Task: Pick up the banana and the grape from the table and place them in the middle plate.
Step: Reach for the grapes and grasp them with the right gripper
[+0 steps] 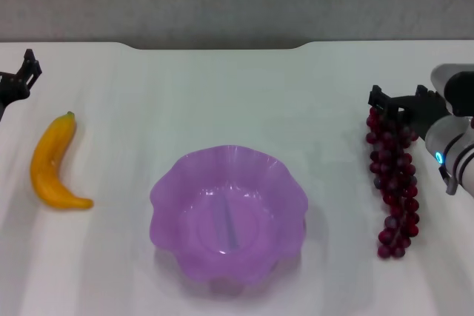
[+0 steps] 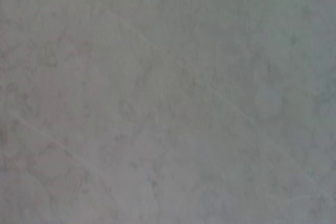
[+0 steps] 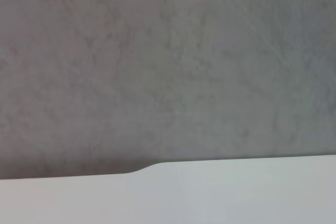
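The middle plate (image 1: 228, 214), a translucent light-purple dish with a scalloped rim, lies nearest the head camera and serves as the landmark for everything below; it rests on the white table (image 1: 222, 94) and holds no fruit. To the left of the plate, well apart from it, the banana (image 1: 53, 162) lies flat on the table, its dark stem tip pointing away from the camera and its curve bowing outward, away from the plate. To the right of the plate, also well apart, the grape (image 1: 393, 184) lies as a long bunch running toward and away from the camera. My right gripper (image 1: 398, 101) stands over the far end of that bunch, farther from the camera than the plate; its dark fingers are spread apart and hold nothing. My left gripper (image 1: 24, 73) sits at the far left of the plate, beyond the banana's stem end and near the picture's edge; I cannot tell how far it is open. My left wrist view shows only a mottled grey surface (image 2: 168, 98); my right wrist view shows the same grey wall (image 3: 168, 61) above the table's far edge (image 3: 210, 192).
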Tool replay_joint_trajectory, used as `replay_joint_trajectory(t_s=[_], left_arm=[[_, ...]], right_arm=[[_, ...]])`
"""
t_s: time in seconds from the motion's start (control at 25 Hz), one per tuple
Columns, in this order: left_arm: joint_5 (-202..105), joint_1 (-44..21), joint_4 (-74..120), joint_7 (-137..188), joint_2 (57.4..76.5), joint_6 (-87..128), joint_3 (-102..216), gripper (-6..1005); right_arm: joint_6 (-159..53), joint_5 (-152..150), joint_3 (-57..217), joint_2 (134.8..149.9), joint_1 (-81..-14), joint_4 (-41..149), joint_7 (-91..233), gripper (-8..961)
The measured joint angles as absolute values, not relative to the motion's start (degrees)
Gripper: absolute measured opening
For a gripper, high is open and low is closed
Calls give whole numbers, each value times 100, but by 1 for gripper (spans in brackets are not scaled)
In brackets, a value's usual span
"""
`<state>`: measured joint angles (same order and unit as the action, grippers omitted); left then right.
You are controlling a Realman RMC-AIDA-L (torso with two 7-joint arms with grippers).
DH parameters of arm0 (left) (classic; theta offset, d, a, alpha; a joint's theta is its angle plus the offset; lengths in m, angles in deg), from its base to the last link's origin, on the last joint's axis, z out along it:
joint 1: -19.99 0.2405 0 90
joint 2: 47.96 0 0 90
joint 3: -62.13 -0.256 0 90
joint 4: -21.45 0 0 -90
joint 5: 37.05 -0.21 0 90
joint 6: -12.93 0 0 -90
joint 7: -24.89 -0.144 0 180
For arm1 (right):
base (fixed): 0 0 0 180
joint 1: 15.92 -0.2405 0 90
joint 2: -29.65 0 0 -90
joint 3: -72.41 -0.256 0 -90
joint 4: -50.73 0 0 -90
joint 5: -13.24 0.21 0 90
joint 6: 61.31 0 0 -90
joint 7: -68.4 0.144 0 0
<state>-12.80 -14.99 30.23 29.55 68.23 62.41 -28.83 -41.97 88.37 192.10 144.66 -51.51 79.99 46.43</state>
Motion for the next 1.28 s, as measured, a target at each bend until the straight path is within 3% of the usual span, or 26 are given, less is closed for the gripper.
replay_joint_trajectory(t_s=[0.36,1.28], left_arm=[[-1279,-1522,3044,2954,6830,6242,-2883,887],[-1279,-1500,3032,2954,6823,6241,-2883,879]], right_arm=[[-4396,8838,19266,14515,-5051,7992,4626,865],[-5387,8794,19084,14464,-5065,7752,4382,861]])
